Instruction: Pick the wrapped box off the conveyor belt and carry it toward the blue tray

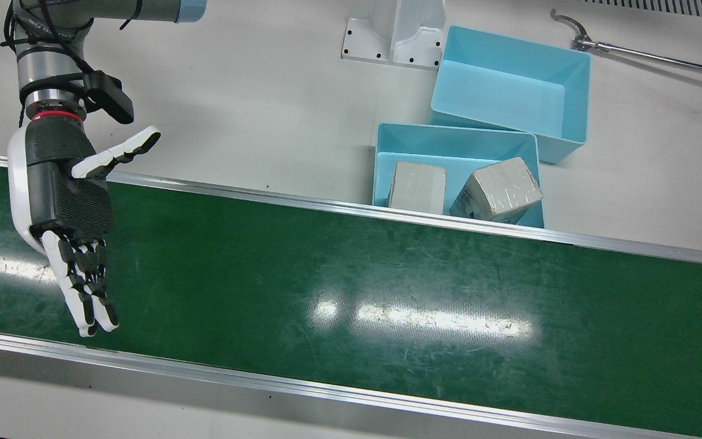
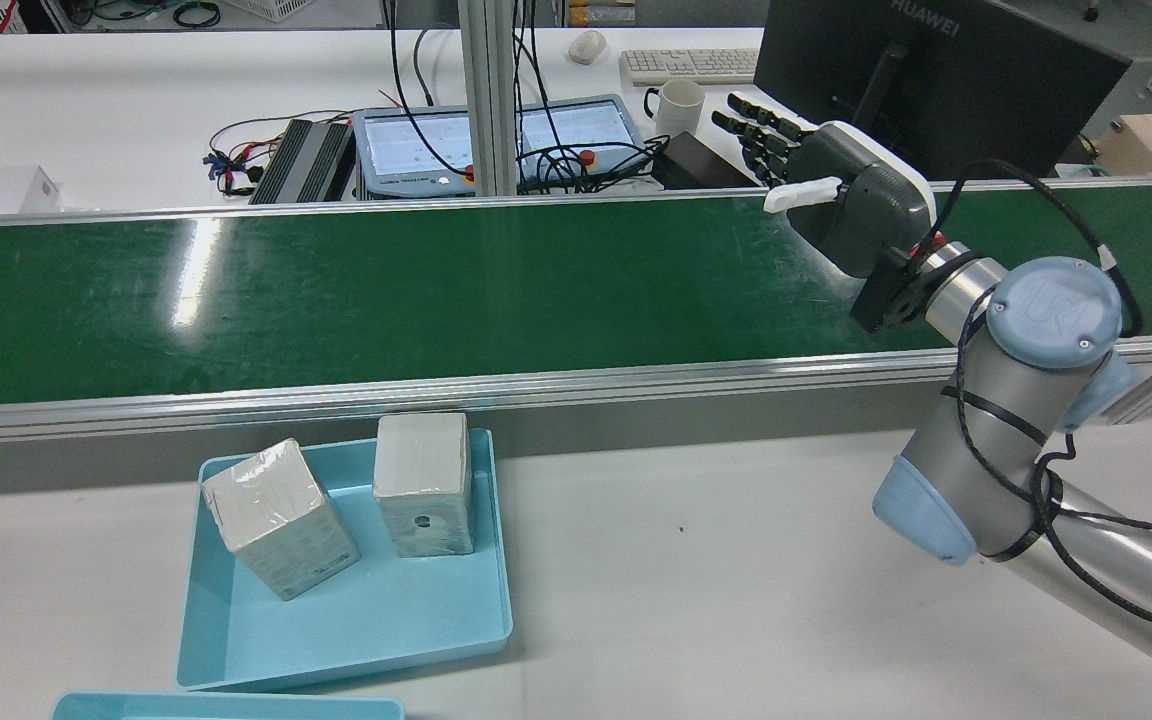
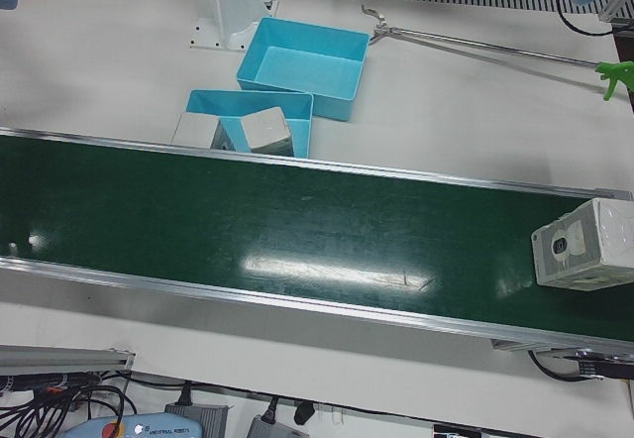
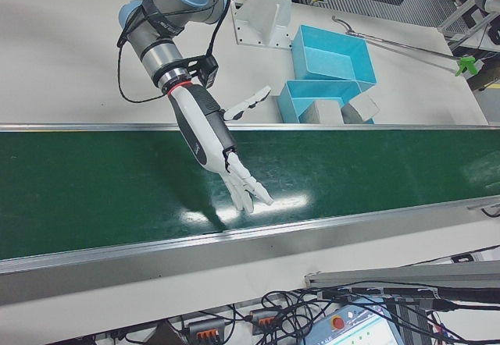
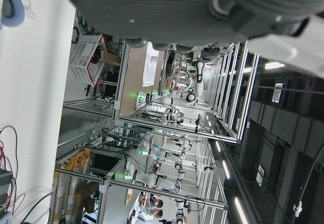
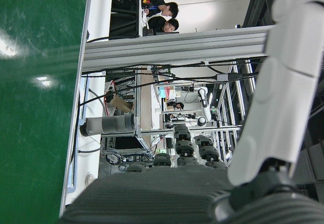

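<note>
A wrapped box point(image 3: 584, 245) lies on the green conveyor belt point(image 3: 297, 230) at the right end of the left-front view; no other view shows it. My right hand point(image 1: 67, 201) is open and empty, palm sideways, fingers spread above the belt's other end; it also shows in the rear view point(image 2: 836, 190) and the right-front view point(image 4: 211, 138). The shallow blue tray point(image 1: 457, 135) sits against the belt's rail and holds two wrapped boxes point(image 1: 417, 187) point(image 1: 500, 188). My left hand point(image 5: 152, 6) shows only in its own view, holding nothing.
A deeper blue bin point(image 1: 509, 91) stands behind the tray. A metal reacher tool point(image 1: 631, 53) lies on the white table. An arm pedestal base point(image 1: 393, 36) is beside the bin. A monitor point(image 2: 936, 70) and mug point(image 2: 679, 105) stand beyond the belt.
</note>
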Robot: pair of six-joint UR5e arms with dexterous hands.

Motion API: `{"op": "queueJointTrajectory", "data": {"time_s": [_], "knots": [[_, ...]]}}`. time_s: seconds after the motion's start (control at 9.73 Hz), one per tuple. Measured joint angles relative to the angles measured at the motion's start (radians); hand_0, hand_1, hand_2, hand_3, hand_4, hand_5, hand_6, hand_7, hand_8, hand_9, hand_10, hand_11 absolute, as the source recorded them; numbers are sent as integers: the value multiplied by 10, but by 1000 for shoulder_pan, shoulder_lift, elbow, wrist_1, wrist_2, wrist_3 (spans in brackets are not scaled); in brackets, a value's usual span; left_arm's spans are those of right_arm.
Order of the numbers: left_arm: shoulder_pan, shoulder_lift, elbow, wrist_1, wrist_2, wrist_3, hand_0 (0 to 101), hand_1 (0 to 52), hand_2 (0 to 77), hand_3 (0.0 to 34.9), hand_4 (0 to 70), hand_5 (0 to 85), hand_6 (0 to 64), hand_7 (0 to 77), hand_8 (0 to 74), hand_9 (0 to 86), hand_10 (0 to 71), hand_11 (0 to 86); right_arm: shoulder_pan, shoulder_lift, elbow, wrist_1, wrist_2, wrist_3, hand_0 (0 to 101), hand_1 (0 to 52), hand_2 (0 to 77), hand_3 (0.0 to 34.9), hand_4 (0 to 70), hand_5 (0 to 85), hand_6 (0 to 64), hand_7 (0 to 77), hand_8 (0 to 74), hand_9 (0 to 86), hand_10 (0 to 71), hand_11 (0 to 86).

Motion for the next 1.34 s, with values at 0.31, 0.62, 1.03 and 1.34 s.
{"op": "queueJointTrajectory", "data": {"time_s": [0.31,0.62,1.03,1.34], "knots": [[0,0,0,0,0,0,0,0,5,0,0,11,5,5,5,5,5,5,1,0,4,0,0,1,442,76,16,0,65,44,27,87,16,11,0,11],[0,0,0,0,0,0,0,0,11,0,0,11,5,5,5,5,0,5,2,0,6,0,-1,0,509,196,16,0,65,65,27,87,33,11,0,11],[0,0,0,0,0,0,0,0,11,0,0,11,0,5,5,5,5,5,3,0,8,0,-2,0,498,164,55,0,60,65,33,87,33,11,0,11],[0,0,0,0,0,0,0,0,11,0,0,11,0,5,5,5,5,5,4,-1,15,-1,-2,2,496,164,60,0,71,65,33,93,33,11,0,11]]}}
